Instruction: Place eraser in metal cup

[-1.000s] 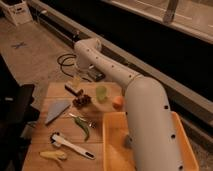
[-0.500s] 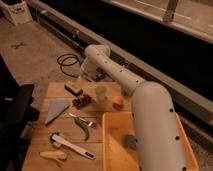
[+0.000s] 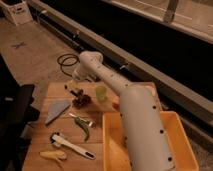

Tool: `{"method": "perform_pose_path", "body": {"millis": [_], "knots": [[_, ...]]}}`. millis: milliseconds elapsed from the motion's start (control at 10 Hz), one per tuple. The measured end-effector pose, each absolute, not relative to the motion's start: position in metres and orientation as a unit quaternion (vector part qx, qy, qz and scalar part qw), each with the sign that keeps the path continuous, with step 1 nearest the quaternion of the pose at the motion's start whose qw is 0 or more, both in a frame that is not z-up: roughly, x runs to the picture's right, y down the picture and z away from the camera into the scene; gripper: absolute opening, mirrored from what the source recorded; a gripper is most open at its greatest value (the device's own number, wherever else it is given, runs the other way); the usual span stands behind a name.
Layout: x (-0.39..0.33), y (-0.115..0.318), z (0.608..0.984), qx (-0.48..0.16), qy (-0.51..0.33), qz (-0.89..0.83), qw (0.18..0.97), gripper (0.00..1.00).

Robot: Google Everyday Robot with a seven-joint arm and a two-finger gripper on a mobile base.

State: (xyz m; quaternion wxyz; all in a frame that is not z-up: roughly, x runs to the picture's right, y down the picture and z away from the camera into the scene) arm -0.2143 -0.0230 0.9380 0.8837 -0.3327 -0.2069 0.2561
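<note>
No eraser and no metal cup show in this view. My arm reaches from the lower right across the wooden table (image 3: 47,132) to its far left corner. My gripper (image 3: 75,86) hangs there, just above the table's far edge, beside a small pale object (image 3: 69,89) that I cannot identify. A pale green translucent cup (image 3: 101,93) stands to the right of the gripper. A dark bunch of grapes (image 3: 81,100) lies just in front of the gripper.
On the table lie a grey wedge-shaped piece (image 3: 56,111), a green pepper (image 3: 84,128), a white-handled tool (image 3: 70,145) and a yellow banana (image 3: 54,156). A yellow tray (image 3: 180,145) sits at the right, partly behind my arm. A black cable (image 3: 66,62) coils on the floor beyond.
The arm's end has swung left and down, bringing the gripper lower towards the table's far left corner. The objects on the table have not moved.
</note>
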Motion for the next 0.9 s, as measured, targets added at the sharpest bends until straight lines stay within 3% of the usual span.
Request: {"method": "perform_pose_path", "body": {"millis": [900], "knots": [[-0.207, -0.022, 0.976, -0.306, -0.119, 0.264, 0.907, 0.65]]}}
